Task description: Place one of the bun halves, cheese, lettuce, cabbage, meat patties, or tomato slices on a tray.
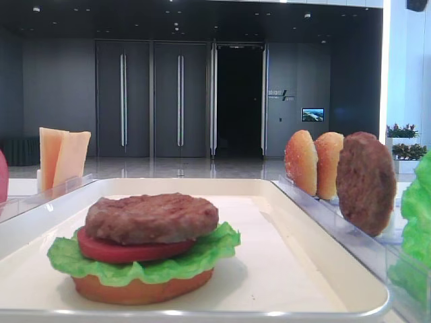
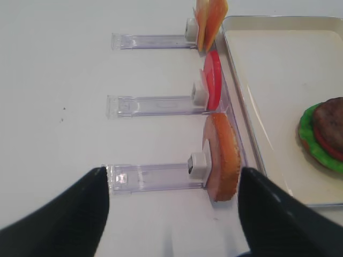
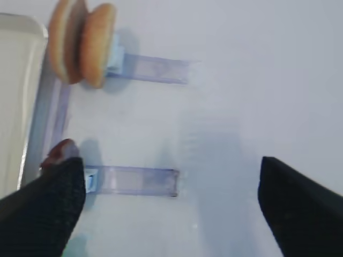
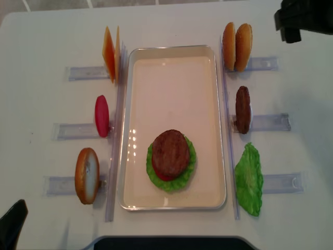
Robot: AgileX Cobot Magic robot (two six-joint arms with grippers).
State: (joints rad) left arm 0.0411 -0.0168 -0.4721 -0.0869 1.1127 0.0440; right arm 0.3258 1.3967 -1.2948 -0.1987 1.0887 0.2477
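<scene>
Two hands spread empty, left hand (image 2: pixel 171 214), right hand (image 3: pixel 171 209), white table (image 4: pixel 291 156), dark doors (image 1: pixel 151 101) behind.

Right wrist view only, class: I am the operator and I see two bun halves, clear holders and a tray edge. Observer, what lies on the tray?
Observer: One stack sits on the tray: bottom bun, lettuce, tomato slice, and meat patty on top.
Operator: Is there cheese to pick?
Observer: Yes, cheese slices stand upright in the far left holder, beside the tray.
Operator: And the left fingers?
Observer: The left fingers stand open and hold nothing. A bun half stands in the near left holder ahead of them.
</scene>
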